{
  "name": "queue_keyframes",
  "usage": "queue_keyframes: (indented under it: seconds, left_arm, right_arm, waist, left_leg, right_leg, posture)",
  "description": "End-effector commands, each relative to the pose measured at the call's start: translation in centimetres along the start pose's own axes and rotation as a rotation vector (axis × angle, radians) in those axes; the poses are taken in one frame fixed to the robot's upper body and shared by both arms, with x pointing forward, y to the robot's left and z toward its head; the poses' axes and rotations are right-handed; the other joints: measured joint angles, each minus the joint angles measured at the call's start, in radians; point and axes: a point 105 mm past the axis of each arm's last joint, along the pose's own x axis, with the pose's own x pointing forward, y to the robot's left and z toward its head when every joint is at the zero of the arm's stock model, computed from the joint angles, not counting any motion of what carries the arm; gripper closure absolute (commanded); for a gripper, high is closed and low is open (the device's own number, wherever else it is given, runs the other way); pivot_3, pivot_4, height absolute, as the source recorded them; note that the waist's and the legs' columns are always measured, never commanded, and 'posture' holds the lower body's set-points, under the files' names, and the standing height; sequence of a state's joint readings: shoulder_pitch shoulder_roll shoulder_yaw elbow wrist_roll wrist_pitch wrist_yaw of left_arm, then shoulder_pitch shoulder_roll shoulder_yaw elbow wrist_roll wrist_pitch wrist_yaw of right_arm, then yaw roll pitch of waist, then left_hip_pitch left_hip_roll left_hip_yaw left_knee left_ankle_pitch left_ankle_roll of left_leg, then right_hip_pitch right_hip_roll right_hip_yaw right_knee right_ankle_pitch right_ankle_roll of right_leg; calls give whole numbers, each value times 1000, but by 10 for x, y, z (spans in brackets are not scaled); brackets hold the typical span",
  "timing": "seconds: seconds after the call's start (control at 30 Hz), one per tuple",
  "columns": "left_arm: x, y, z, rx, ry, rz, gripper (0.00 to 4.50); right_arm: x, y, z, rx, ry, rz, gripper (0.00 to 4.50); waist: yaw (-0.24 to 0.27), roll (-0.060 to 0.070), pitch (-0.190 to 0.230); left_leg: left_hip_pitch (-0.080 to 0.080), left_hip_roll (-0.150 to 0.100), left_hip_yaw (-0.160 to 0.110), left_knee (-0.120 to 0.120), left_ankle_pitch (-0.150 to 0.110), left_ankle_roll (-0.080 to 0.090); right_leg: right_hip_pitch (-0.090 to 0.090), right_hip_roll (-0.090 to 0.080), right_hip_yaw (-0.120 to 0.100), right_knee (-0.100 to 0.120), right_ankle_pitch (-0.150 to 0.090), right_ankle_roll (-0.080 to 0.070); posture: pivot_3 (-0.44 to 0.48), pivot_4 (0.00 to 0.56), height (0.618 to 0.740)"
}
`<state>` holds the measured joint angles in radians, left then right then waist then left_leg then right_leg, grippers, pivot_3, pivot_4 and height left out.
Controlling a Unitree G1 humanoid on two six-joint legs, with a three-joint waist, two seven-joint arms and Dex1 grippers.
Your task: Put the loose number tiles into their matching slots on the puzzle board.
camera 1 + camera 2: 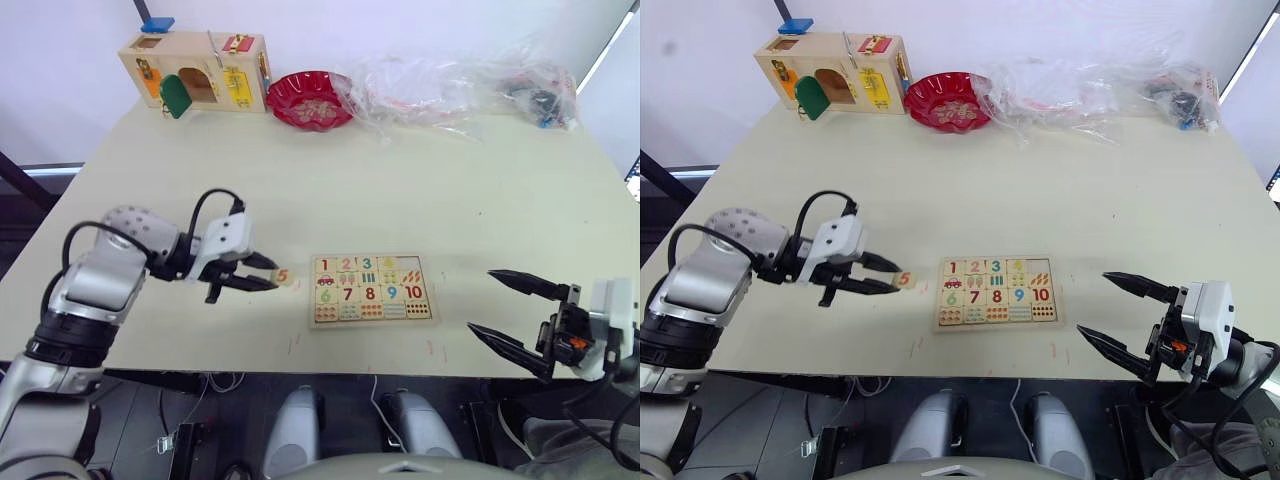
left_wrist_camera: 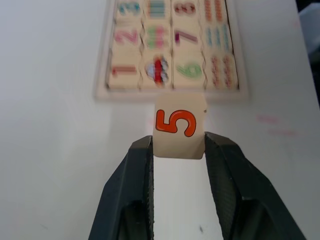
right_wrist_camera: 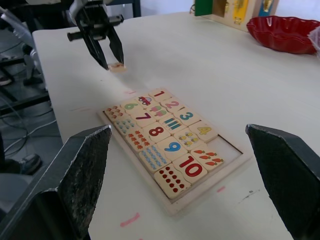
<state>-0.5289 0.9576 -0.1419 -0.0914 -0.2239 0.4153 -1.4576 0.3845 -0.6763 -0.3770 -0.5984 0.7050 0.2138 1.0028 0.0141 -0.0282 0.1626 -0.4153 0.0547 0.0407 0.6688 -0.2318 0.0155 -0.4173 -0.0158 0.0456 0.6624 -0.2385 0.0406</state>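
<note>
Left gripper [image 2: 177, 150] pinching tile 5 [image 2: 179, 127] beside board [image 1: 371, 289]; right gripper [image 1: 1108, 313] spread wide, empty.

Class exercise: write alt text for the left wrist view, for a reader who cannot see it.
Two black fingers of the left gripper pinch a pale wooden tile with an orange 5, above a white table. Beyond lies the puzzle board.

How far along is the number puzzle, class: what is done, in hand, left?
Done: tiles 1 to 4 sit in the puzzle board's upper row. In hand: the left claw grips the 5 tile beside the board. Left: the empty slot next to 4.
</note>
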Motion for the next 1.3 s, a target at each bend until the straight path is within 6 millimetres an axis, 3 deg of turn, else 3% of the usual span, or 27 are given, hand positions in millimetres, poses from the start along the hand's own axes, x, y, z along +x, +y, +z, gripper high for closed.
queue_keyframes:
  seconds: [0.03,0.2,0.33,0.53,0.83,1.3]
  left_arm:
    - [3,2,39,9,39,-18,3514]
    - [24,25,79,33,35,50,3514]
    - [49,33,96,-33,52,62,3514]
    - [91,28,117,-76,108,30,3514]
    - [138,25,123,-59,201,54,3514]
    - [158,35,133,35,232,78,3514]
  right_arm:
    - [-3,4,19,-50,-30,-45,0]
    - [-10,9,23,-58,-21,-80,0]
    - [-14,7,24,-67,-13,-95,0]
    - [-17,4,24,-85,-5,-108,0]
    - [-21,5,20,-96,11,-135,0]
    - [-21,10,16,-88,9,-154,0]
  waist:
    - [0,0,0]
    - [0,0,0]
    - [-4,0,0]
    - [-4,0,0]
    - [-3,0,0]
    - [-2,1,0]
  left_leg:
    - [0,0,0,0,0,0]
    - [0,-2,-3,0,0,0]
    - [0,-2,-3,1,0,0]
    - [0,-2,-5,1,0,0]
    - [-1,-2,-6,1,0,0]
    - [-1,-4,-6,0,0,0]
  right_leg:
    - [0,0,0,0,0,0]
    - [2,1,0,0,0,0]
    - [2,2,1,0,0,0]
    - [2,3,1,0,0,0]
    - [2,3,1,0,0,0]
    - [2,2,1,0,0,0]
  posture:
    - [0,150,740]
    - [0,150,740]
    - [0,150,740]
    - [0,150,740]
    - [0,150,740]
    - [0,150,740]
